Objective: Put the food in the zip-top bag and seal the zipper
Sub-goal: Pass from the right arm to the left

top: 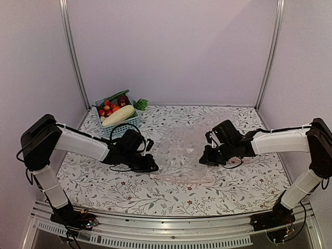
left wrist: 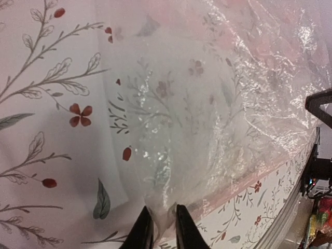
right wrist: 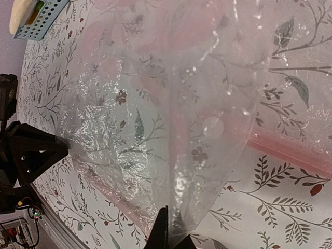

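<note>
**Item 1. Zip-top bag** (top: 182, 153): clear, crinkled plastic at the middle of the floral tabletop (top: 233, 192), between the two tools. The cloth's print shows through it.

**Item 2. Zipper** (right wrist: 282, 149): pinkish strip along the bag's near edge. Whether it is pressed closed cannot be told.

**Item 3. Left tool** (left wrist: 161, 232): clenched. Its dark fingers (left wrist: 141, 233) stand nearly together, with film from the bag's near left corner pinched between them.

**Item 4. Right tool** (right wrist: 174, 236): clenched on the bag's right edge, the film running down between its tips.

**Item 5. Blue basket** (top: 132, 122): at the tabletop's far left corner, well apart from the bag.
- Cream-white vegetable (top: 118, 115): lies diagonally across the basket.
- Maroon piece (top: 123, 101): behind the vegetable.
- Small red fruits (top: 106, 109): also behind the vegetable.
- Green cucumber (top: 119, 95): along the far rim.

**Item 6. Leafy green piece** (top: 141, 104): on the tabletop, just beside the basket's right side.
</note>
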`<action>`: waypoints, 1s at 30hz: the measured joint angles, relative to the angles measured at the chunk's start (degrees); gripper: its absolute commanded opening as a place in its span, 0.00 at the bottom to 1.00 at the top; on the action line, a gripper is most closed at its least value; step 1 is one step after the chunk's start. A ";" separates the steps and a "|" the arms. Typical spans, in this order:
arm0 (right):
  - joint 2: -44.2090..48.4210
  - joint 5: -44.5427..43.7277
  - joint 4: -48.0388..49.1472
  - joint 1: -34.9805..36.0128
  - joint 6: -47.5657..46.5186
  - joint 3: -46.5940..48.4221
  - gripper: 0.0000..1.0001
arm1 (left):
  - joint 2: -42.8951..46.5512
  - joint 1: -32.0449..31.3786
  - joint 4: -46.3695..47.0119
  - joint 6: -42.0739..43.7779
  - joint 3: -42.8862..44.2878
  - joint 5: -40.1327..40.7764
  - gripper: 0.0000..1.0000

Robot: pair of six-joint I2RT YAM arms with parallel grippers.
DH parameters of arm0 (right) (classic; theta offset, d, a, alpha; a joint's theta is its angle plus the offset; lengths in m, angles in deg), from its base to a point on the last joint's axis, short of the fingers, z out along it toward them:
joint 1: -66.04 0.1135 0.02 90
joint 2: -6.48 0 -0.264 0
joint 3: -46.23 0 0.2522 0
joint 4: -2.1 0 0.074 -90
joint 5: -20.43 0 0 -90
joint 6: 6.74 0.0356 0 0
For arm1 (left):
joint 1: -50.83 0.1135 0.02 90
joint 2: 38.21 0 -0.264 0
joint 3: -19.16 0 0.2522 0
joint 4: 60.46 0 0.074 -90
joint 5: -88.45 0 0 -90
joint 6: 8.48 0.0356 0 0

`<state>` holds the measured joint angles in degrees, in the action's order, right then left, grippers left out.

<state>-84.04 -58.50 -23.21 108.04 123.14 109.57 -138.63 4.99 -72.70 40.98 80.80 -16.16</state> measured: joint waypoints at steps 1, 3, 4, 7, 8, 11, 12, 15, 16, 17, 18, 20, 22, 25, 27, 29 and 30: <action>0.00 0.00 0.00 0.00 -0.02 0.00 0.04 | 0.00 0.00 0.26 -0.33 0.00 -0.46 0.02; 0.00 0.02 0.00 0.00 -0.02 0.00 0.12 | 0.02 0.00 0.59 -0.55 0.04 -1.53 0.00; 0.00 0.00 -0.02 0.00 -0.28 0.00 0.17 | 0.09 0.00 0.68 -0.70 0.09 -2.14 0.00; 0.37 -0.22 -0.52 0.00 -0.68 0.02 0.41 | 0.81 0.00 0.24 -1.09 0.22 -3.72 0.00; 0.87 -0.48 -1.25 0.00 -1.14 0.02 0.48 | 1.33 0.00 -0.28 -1.22 0.39 -4.31 0.00; 4.57 -2.21 -4.57 0.00 -3.30 0.33 0.61 | 4.09 0.04 -2.54 -1.57 1.36 -6.08 0.00; 6.16 -2.86 -5.88 0.00 -3.98 0.79 0.64 | 5.33 0.17 -3.17 -1.73 1.66 -6.73 0.00; 11.61 -4.46 -8.72 0.00 -6.32 2.89 0.70 | 8.90 0.46 -4.07 -2.67 2.14 -8.85 0.00; 13.38 -4.96 -9.22 0.07 -6.93 3.56 0.71 | 9.84 0.59 -4.24 -3.06 2.21 -9.53 0.00; 14.84 -5.29 -9.55 0.20 -7.80 4.17 0.74 | 10.78 0.81 -4.42 -3.56 2.32 -10.36 0.00; 16.33 -6.12 -9.99 0.57 -8.66 4.79 0.75 | 11.41 0.98 -4.48 -3.96 2.40 -10.95 0.00; 18.73 -8.02 -10.93 1.99 -10.49 6.01 0.77 | 12.39 1.46 -4.85 -4.76 2.64 -12.37 0.00; 20.00 -10.80 -11.93 4.44 -12.79 7.54 0.79 | 13.00 1.79 -5.57 -5.25 2.82 -13.33 0.00; 19.82 -13.18 -13.29 7.04 -15.34 9.86 0.79 | 13.84 2.05 -7.58 -5.62 3.23 -14.01 0.00; 19.04 -14.10 -14.08 8.70 -17.03 11.32 0.78 | 14.62 2.27 -8.76 -6.01 3.63 -14.56 0.00; 17.29 -15.52 -14.12 10.93 -19.30 13.07 0.74 | 15.43 2.40 -9.42 -6.40 3.82 -14.88 0.00; 16.15 -15.56 -13.79 12.22 -20.33 13.77 0.72 | 15.93 2.47 -9.68 -6.60 3.91 -15.04 0.00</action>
<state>-67.88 -74.07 -37.00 120.26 102.81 123.34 -122.69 7.46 -82.38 34.38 84.71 -31.20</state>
